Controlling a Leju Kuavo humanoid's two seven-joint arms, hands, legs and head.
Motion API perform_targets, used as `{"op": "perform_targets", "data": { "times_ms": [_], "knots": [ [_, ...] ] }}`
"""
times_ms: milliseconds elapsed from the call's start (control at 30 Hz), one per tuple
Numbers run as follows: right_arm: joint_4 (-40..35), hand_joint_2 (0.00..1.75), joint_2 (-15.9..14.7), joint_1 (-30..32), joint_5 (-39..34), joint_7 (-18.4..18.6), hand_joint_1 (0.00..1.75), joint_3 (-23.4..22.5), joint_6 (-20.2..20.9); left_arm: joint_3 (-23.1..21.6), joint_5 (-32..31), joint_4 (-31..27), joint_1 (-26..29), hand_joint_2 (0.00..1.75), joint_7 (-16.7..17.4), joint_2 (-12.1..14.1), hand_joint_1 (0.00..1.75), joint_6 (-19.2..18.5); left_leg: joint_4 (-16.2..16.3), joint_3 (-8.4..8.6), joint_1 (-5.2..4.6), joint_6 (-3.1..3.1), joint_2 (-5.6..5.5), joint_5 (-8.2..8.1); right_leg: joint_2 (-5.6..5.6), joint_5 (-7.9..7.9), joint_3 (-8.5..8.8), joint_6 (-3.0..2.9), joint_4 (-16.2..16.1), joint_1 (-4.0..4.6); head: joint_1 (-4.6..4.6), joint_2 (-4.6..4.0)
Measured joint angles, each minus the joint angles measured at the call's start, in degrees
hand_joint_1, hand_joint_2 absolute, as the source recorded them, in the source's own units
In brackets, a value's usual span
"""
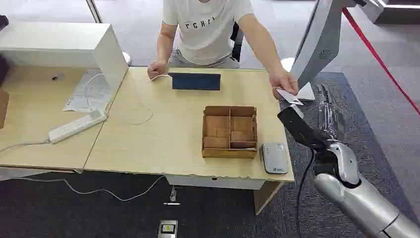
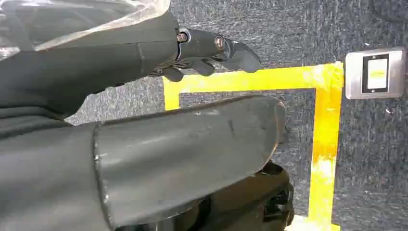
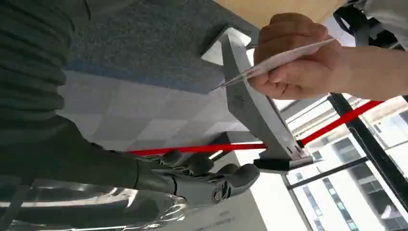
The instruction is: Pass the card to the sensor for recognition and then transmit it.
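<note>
Right hand (image 1: 292, 115) is reaching up at about four o'clock, fingers apart, gripping nothing; the card (image 1: 288, 96) is sitting pinched in a person's hand (image 1: 282, 82) just above. Closing early risks dropping it beyond the worktop (image 1: 163, 134), missing the sensor (image 1: 275, 157).

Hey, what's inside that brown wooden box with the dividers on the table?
The brown wooden divided box on the light wooden table shows mostly bare compartments in the head view; a thin white card-like edge shows in the front right one. The near wall hides the front compartments' floor edges.
</note>
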Motion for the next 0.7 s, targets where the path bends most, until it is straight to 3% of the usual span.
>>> {"op": "perform_targets", "data": {
  "times_ms": [700],
  "knots": [
    [11.1, 1.75, 2.1, -0.9, -5.6, -1.7, 0.00, 4.4, -3.7, 0.0, 0.4, 0.0, 0.1, 0.00, 0.3, 0.3, 0.00, 0.6, 0.0, -0.03, 0.00, 0.00, 0.02, 0.00, -0.01, 0.01, -0.03, 0.00, 0.0, 0.00, 0.00, 0.00]
  ]
}}
